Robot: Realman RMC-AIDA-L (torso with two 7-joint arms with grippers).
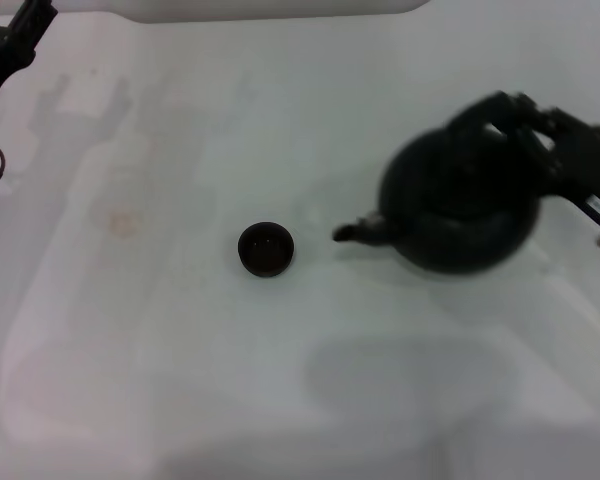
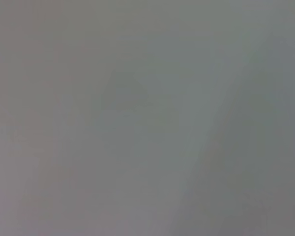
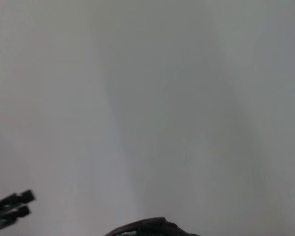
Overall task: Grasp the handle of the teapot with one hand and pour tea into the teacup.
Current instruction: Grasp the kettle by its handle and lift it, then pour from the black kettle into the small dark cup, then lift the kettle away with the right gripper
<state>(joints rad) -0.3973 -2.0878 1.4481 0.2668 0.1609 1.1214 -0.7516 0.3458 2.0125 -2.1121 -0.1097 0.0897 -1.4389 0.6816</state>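
We see the small black teacup at centre table. Right of it sits the round black teapot, spout towards the cup. Our right gripper clasps its handle. Left arm parked far left.

- The teapot is matte black all over, body and spout alike, with no pattern to be seen.
- The handle over its top is black too; it shows blurred, so any texture on it cannot be made out.
- The teacup is black outside and dark inside.
- The right gripper at the handle is black, with a bit of blue wire beside it.
- The table is plain white, crossed by soft grey shadows.
- A faint orange-brown stain, perhaps tea, marks the table toward its left edge.
- The left arm at the far left corner is black.
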